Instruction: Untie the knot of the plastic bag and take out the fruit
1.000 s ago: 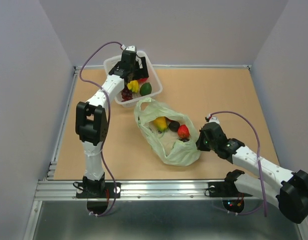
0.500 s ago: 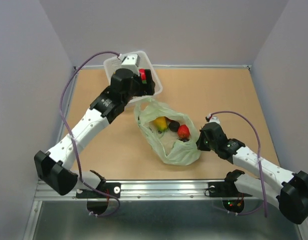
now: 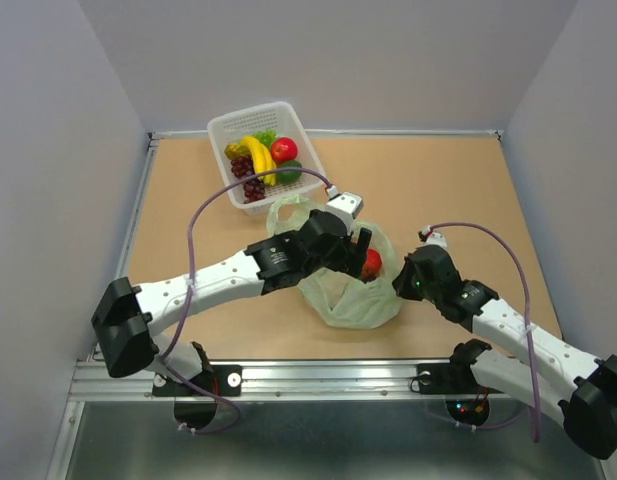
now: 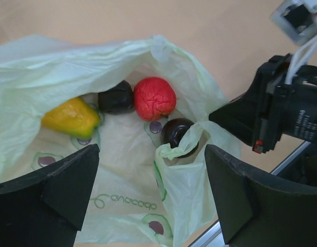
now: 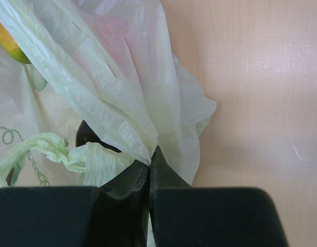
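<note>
The pale green plastic bag (image 3: 346,300) lies open at mid-table, and no tied knot shows. In the left wrist view the bag (image 4: 122,170) holds a yellow-orange fruit (image 4: 71,117), a red fruit (image 4: 154,98) and two dark fruits (image 4: 116,98) (image 4: 174,131). A crumpled handle strip (image 4: 191,143) lies over one dark fruit. My left gripper (image 4: 150,206) is open and empty, hovering over the bag's mouth (image 3: 360,245). My right gripper (image 5: 149,163) is shut on the bag's right edge (image 3: 399,284), with the plastic bunched between its fingertips.
A white basket (image 3: 224,130) stands at the back left with a banana (image 3: 258,155), grapes (image 3: 250,183), a red fruit (image 3: 284,149) and a green fruit (image 3: 288,171). Grey walls ring the table, and a metal rail (image 3: 318,378) runs along the near edge.
My left arm has swung from over the basket down to the bag's mouth, uncovering the basket. The right gripper has kept its pinch on the bag's edge.
</note>
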You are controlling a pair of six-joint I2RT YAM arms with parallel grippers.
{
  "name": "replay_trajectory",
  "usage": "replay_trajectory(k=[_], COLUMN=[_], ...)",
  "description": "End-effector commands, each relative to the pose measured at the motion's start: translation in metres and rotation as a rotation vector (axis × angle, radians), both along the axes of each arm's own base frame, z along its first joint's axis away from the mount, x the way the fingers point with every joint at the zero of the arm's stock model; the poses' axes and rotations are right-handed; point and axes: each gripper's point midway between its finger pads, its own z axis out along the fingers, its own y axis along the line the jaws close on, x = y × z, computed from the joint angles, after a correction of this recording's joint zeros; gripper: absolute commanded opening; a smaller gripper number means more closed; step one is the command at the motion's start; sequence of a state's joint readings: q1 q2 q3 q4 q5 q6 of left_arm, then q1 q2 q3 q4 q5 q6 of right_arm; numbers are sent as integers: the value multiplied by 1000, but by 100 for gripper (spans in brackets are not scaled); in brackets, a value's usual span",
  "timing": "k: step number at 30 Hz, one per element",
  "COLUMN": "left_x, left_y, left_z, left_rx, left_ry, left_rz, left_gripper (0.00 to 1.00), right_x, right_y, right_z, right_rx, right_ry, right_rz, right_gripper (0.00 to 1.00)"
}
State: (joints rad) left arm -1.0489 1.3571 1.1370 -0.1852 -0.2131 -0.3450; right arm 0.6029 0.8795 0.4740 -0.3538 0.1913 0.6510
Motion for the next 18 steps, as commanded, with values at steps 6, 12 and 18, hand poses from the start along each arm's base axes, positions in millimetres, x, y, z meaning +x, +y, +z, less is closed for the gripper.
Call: replay_trajectory(k=[6, 12, 18], left_x=[23, 26, 29], left_y=[-46, -75, -77], left_z=[-35, -61, -93], left_rx=[-2, 29, 92], left_ry=[98, 140, 158], left_rz=[93, 57, 69], left_gripper=[92, 92, 92], right_x=[-28, -40, -26], right_y=[-6, -13, -17], right_z=[-46, -61, -41], right_rx=[14, 56, 97], right_ry=[172, 222, 120], right_rz=[-63, -152, -205], right_gripper=[4, 4, 4])
